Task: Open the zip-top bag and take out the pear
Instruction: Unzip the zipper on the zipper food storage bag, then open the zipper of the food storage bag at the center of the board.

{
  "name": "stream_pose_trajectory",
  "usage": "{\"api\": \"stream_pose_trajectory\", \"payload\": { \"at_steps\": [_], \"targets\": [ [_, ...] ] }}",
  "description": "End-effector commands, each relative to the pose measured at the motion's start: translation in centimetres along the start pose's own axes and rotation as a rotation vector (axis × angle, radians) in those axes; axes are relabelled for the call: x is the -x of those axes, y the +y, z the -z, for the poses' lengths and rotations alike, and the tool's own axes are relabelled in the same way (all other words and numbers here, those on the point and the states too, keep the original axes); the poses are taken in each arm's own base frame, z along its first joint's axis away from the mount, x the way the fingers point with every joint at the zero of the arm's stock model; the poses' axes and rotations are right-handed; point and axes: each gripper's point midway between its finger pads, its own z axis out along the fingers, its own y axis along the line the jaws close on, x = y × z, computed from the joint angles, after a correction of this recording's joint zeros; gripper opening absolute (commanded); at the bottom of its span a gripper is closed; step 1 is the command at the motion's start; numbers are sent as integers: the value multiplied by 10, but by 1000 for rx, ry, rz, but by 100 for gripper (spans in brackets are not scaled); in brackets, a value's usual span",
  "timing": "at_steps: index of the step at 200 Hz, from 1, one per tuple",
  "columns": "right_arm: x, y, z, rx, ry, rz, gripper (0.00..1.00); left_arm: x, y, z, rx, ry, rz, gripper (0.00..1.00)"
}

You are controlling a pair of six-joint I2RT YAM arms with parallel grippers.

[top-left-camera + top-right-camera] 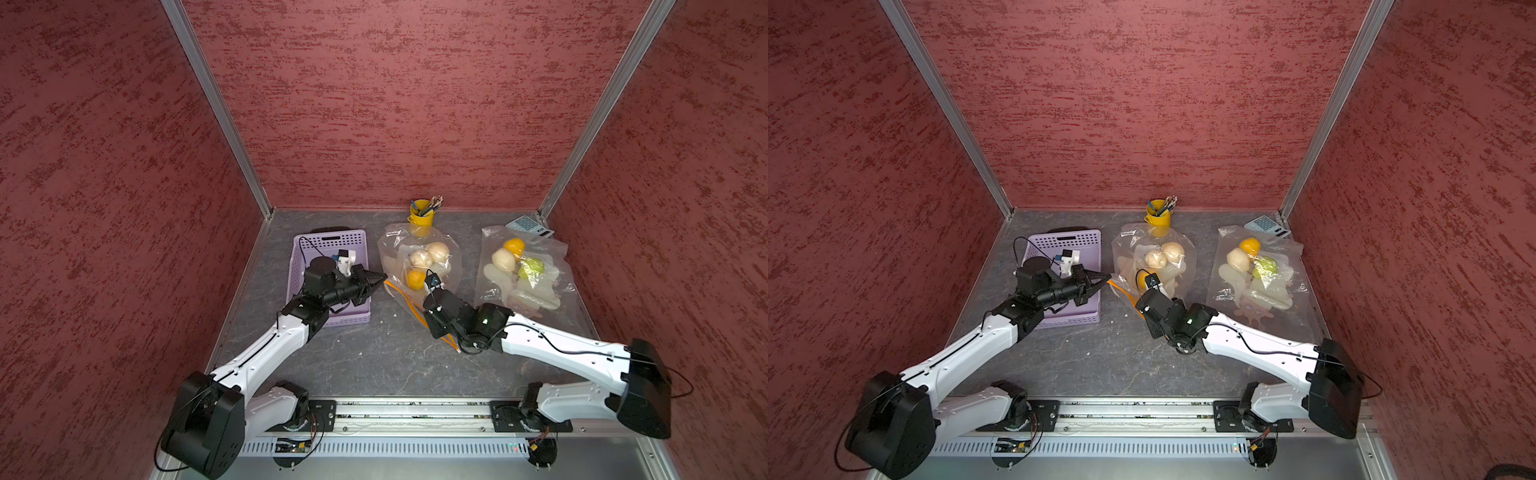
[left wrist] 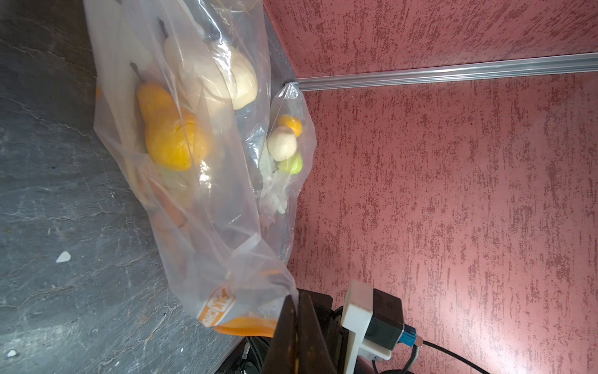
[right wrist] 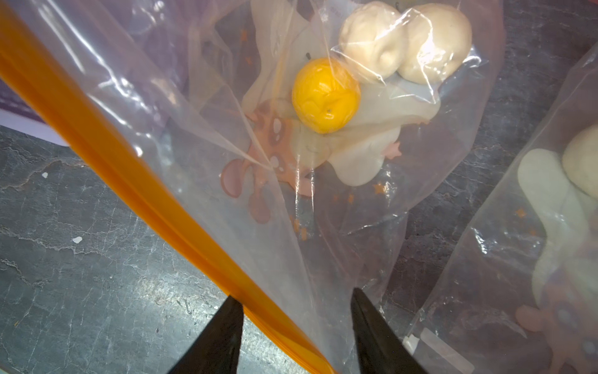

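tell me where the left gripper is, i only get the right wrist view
Observer: The left gripper is shut on the zip-top bag, pinching the corner of its orange zip strip.
Operator: is the orange fruit a pear
Observer: It looks so: the left wrist view shows it pear-shaped, with a stem.
Operator: what else is in the second bag
Observer: A top view shows a green fruit in it.
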Motion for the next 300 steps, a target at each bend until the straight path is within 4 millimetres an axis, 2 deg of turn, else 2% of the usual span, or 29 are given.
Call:
{"api": "stream_pose_trajectory", "payload": {
  "at_steps": [1, 23, 43, 73, 94, 120, 128, 140, 167, 185, 199, 218, 237, 272, 283, 300],
  "targets": [
    [4, 2, -7, 0, -4, 5, 52, -4, -2, 3, -9, 1, -30, 0],
    [4, 2, -13, -7, 0, 6, 51, -4, -1, 3, -8, 3, -30, 0],
    [7, -5, -20, -51, -4, 2, 42, -5, -1, 3, -9, 8, -36, 0],
    [26, -19, -24, -103, -45, 3, 14, -11, 7, 3, 11, 37, -44, 0],
    [44, -14, -15, -76, -84, 17, 0, -14, 23, 6, 70, 55, -46, 0],
    [60, -12, 3, -49, -122, -8, 0, -15, 26, 14, 99, 41, -66, 59],
    [64, -12, 8, -39, -134, -20, 0, -13, 21, 18, 106, 23, -80, 72],
    [66, -13, 13, -45, -136, -28, 0, -10, 11, 26, 114, -12, -110, 82],
    [66, -14, 18, -56, -133, -37, 0, -4, -19, 57, 147, -125, -190, 92],
    [65, -16, 18, -73, -134, -50, 0, -9, -41, 78, 151, -183, -251, 91],
    [67, -21, 20, -104, -145, -57, 0, -23, -52, 83, 139, -180, -276, 86],
    [75, -25, 26, -139, -181, -66, 0, -51, -55, 62, 119, -111, -280, 77],
    [90, -26, 37, -153, -233, -71, 0, -65, -48, 33, 103, -69, -241, 60],
    [106, -27, 61, -154, -302, -93, 0, -61, -27, 3, 103, -126, -167, 35],
    [108, -27, 67, -145, -311, -100, 0, -58, -26, -3, 99, -144, -152, 33],
    [107, -24, 70, -142, -307, -87, 0, -59, -36, -20, 55, -119, -134, 31]
  ]
}}
